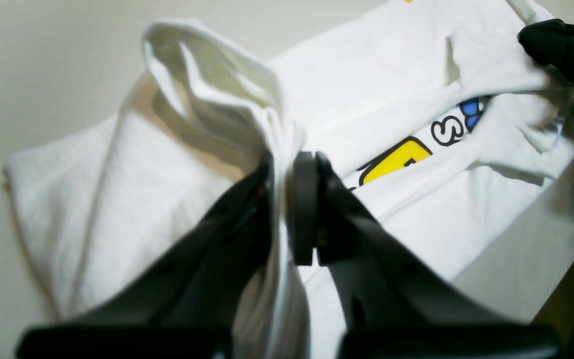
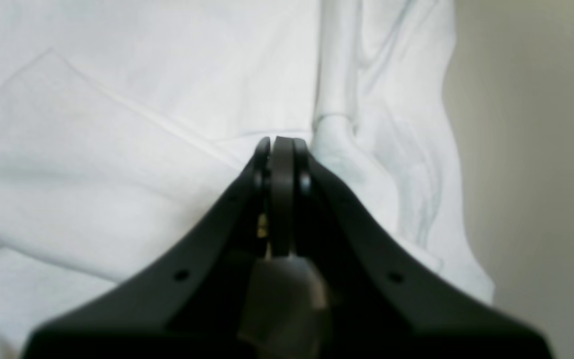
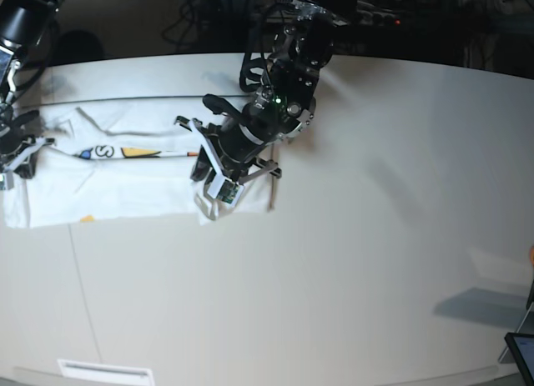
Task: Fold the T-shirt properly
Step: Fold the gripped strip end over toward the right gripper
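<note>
The white T-shirt [image 3: 125, 190] lies partly folded at the table's left in the base view, with a strip of its coloured print [image 3: 117, 152] showing. My left gripper [image 1: 282, 169] is shut on a bunched fold of white cloth at the shirt's right end, lifted off the table; it also shows in the base view [image 3: 204, 165]. The yellow and blue print [image 1: 396, 159] peeks from under a folded flap. My right gripper [image 2: 282, 144] has its jaws closed at the shirt's [image 2: 117, 99] other end, where the cloth puckers toward it [image 1: 561, 45]. It sits at the base view's left edge [image 3: 21, 148].
The pale table [image 3: 334, 261] stretches wide to the right and front of the shirt. A dark screen corner [image 3: 521, 353] sits at the bottom right. A white label [image 3: 104, 372] lies at the front edge. Dark cables and equipment stand behind the table.
</note>
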